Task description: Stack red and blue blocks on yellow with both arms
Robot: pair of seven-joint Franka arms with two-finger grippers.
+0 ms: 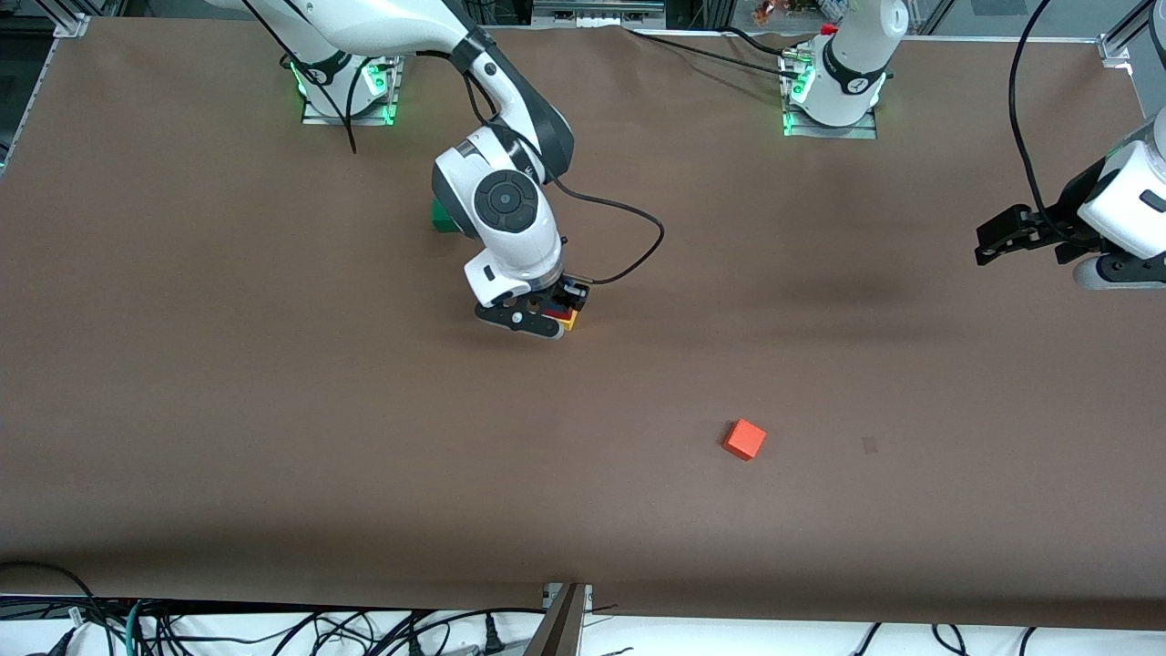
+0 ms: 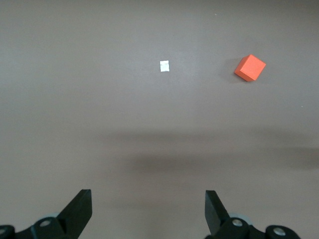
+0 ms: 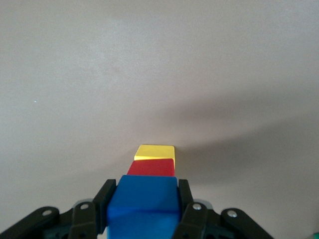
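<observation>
Right gripper (image 1: pixel 547 314) is low over the middle of the brown table (image 1: pixel 273 410), fingers pinching the royal blue matte cube (image 3: pixel 143 201) on two sides. In the right wrist view the blue cube sits over the deep red matte cube (image 3: pixel 152 168), which rests on the bright yellow matte cube (image 3: pixel 155 152); whether blue already touches red cannot be told. In the front view only slivers of red (image 1: pixel 553 316) and yellow (image 1: pixel 570 320) show under the gripper.

Left gripper (image 2: pixel 148 211) waits in the air over the left arm's end of the table, fingers spread, holding nothing.

Lighter orange-red cube (image 1: pixel 745 439) lies alone, nearer the front camera than the stack. Green cube (image 1: pixel 442 219) is partly hidden by the right arm, farther from the camera.
</observation>
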